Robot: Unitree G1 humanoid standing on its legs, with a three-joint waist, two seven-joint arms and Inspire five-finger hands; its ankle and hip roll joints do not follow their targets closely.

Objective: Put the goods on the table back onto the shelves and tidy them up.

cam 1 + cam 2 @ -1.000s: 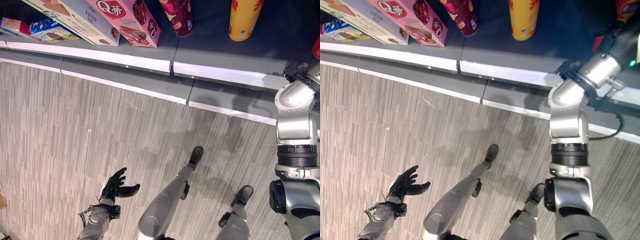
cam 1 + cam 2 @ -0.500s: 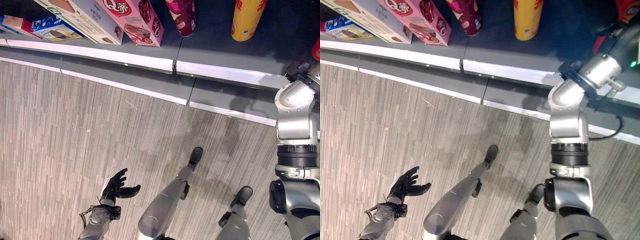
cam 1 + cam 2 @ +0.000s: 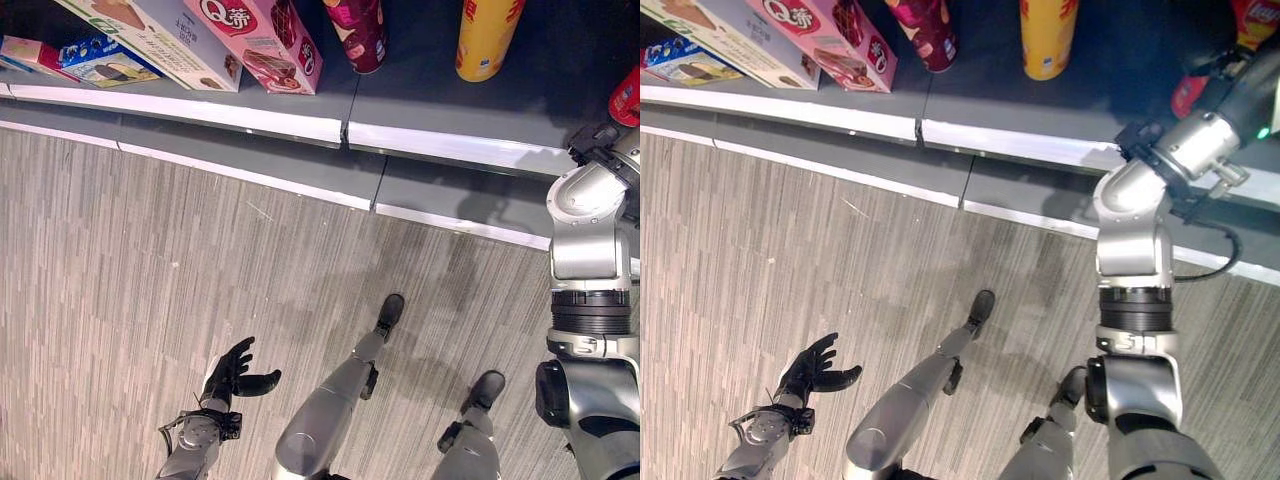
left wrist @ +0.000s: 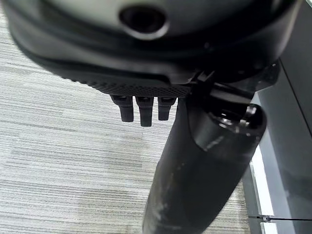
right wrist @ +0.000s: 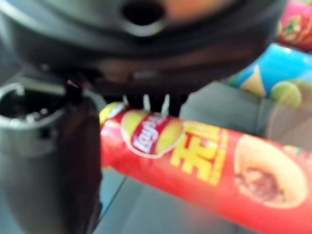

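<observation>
While the right arm reaches into the shelf (image 3: 1040,110), most goods seen already stand or lie on it, so the task looks well along, though no table shows here and what may remain there cannot be judged.

Shelf: grey deck with white front edging, running across the far side of the grey wood-grain floor (image 3: 150,260).

Goods on it, large to small:
- pale long box (image 3: 150,40), lying at a slant at the left.
- pink box (image 3: 265,40), just beside it, also slanted. Both want squaring up.
- yellow canister (image 3: 487,38), upright, mid-shelf.
- dark red canister (image 3: 357,35), upright, between pink box and yellow canister.
- small blue pack (image 3: 100,62) and a pink-edged pack at far left, lying flat.

Item just let go: red chip can (image 5: 204,165), lying across the right hand (image 5: 53,161). Thumb stands at one side of the can, fingertips show just over its far side, but the hand has opened around it. From the head, the can's red end (image 3: 1193,92) shows at the shelf's right end. Judged: placement step under way, can just released; whether it rests on the deck, cannot tell.

Left hand (image 3: 232,375): low over the floor, fingers loosely spread, thumb out, holding nothing.
</observation>
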